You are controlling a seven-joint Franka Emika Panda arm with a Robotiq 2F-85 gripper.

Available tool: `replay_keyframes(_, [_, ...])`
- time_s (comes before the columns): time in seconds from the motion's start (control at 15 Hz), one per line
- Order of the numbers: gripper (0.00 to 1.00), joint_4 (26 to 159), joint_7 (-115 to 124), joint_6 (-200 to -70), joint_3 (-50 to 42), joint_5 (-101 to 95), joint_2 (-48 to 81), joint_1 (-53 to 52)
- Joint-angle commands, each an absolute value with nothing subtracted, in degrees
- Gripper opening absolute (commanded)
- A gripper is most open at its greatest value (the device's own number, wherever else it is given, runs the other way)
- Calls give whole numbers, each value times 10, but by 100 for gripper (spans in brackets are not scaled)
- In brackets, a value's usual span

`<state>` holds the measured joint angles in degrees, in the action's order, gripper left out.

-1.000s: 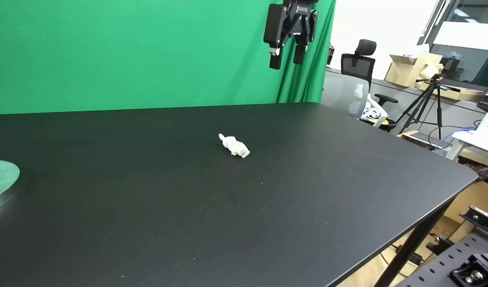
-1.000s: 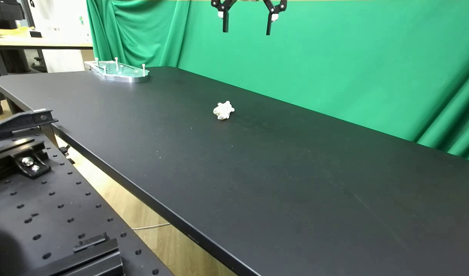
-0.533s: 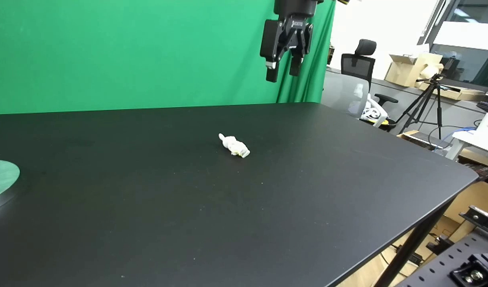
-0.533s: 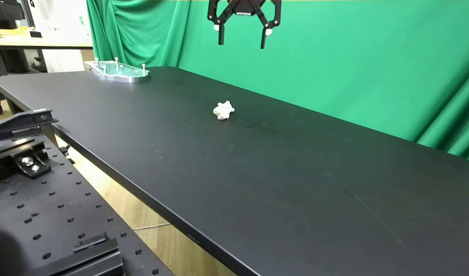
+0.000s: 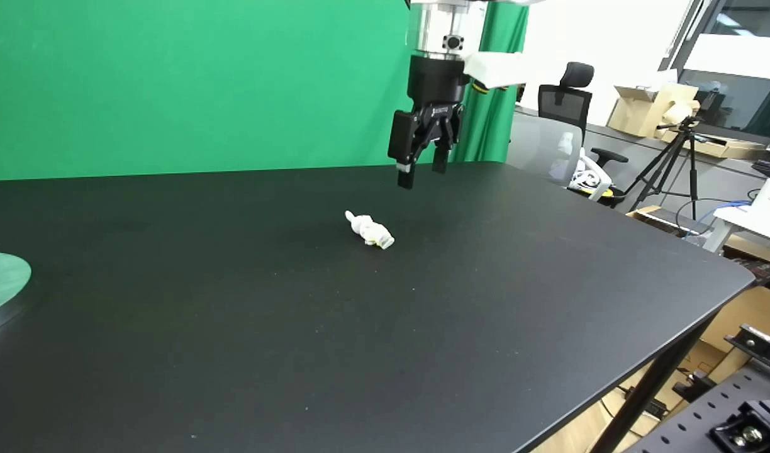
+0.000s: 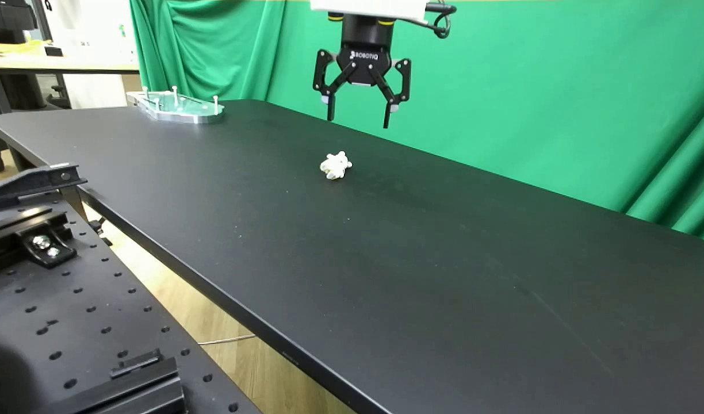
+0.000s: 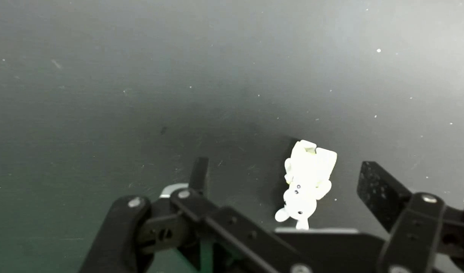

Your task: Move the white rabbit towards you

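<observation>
Two black fingers [image 7: 200, 174] stood wide apart on the claw [image 6: 358, 122], which hung pointing downward from the white arm [image 6: 369, 8], raised above the bench [image 6: 455, 276]. The white rabbit [image 7: 307, 170] lay on the bench below the claw — down flat, apart from both fingers. From the wrist view I could see it between the two, nearer the finger at the picture's right, its ears pointing toward the claw's palm and its feet turned away from it. Small dark dots marked its head and front, and a faint yellow showed by the feet. In both exterior views the rabbit appeared lower than the claw and a little to the picture's left of it. Well away from the claw, farther to the left in an exterior view, a greenish plate [image 6: 196, 109] with short upright pegs sat on the bench. A green curtain [image 6: 530, 103] hung behind the claw in both exterior views, and past it to the right — in an exterior view — stood a black chair [image 5: 565, 104] and, farther from the claw, a black tripod [image 5: 685, 133].
</observation>
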<state>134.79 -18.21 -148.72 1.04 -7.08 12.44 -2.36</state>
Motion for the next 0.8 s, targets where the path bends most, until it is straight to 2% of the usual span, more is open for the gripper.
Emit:
replay_keyframes(0.0, [100,1293,-187,-1486,19,-85,183,-19])
replay_keyframes(0.73, [100,1197,-210,-1471,56,-80,285,-17])
